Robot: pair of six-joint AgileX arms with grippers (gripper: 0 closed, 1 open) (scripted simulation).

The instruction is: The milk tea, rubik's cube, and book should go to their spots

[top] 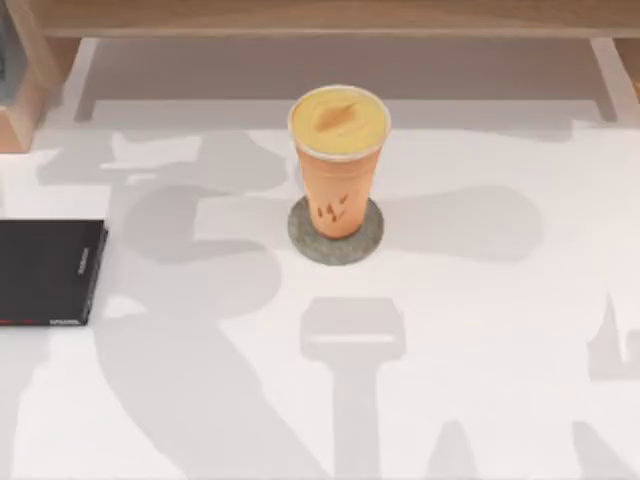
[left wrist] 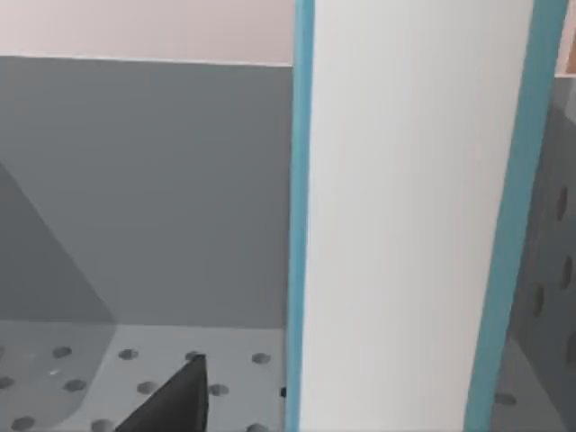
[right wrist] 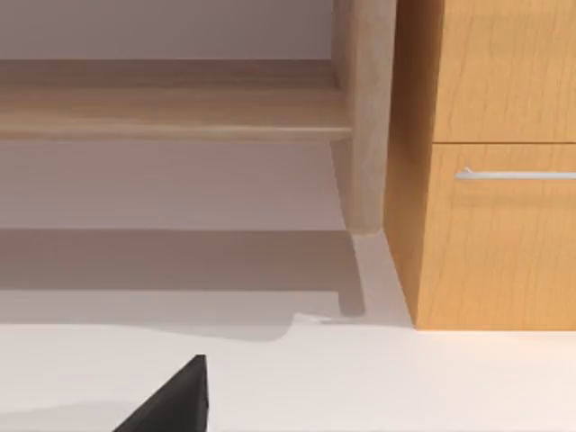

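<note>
Close against the left wrist camera stands the book (left wrist: 405,216), upright, apparently carried; finger spread cannot be told. Milk tea (top: 338,160) sits on its coaster (top: 336,232), centre. Next, I judge: lower the book upright into the grey holder with holes.

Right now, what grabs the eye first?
The milk tea stands upright on the round grey coaster at the table's middle. A flat black book lies at the table's left edge. In the left wrist view, the book with teal covers stands close up.
</note>
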